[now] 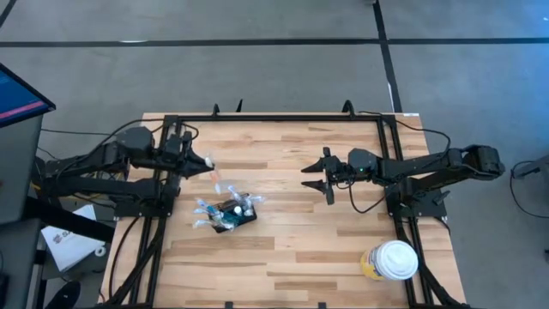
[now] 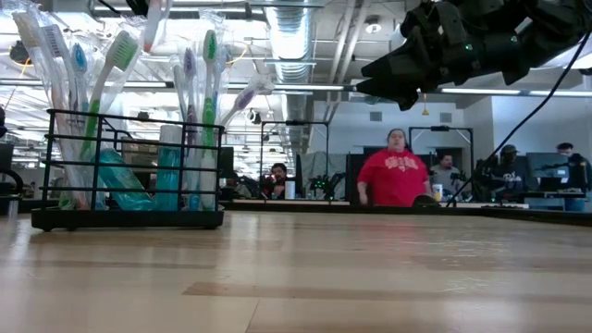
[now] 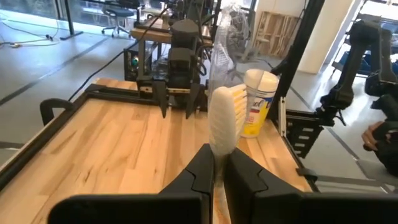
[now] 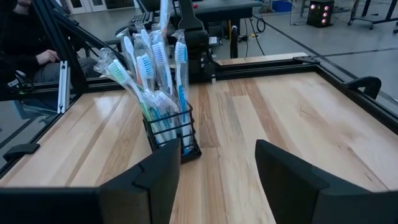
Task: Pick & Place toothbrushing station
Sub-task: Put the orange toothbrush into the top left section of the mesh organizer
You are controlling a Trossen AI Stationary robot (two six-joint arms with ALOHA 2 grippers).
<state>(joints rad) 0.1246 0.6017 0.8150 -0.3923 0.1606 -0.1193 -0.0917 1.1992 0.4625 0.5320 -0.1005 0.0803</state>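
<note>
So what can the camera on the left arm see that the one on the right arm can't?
Only the left wrist view shows the left gripper shut on a white toothbrush, the yellowish cup with its white lid, and the right arm's gripper facing it. Only the right wrist view shows the black holder full of toothbrushes, seen beyond the right gripper's open fingers. Both show the wooden table and its black frame.

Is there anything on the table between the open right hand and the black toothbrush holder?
Nothing visible. In the high view, bare wood lies between the right hand and the holder; the right wrist view shows the holder ahead, unobstructed. The yellowish cup stands aside, near the table's corner.
</note>
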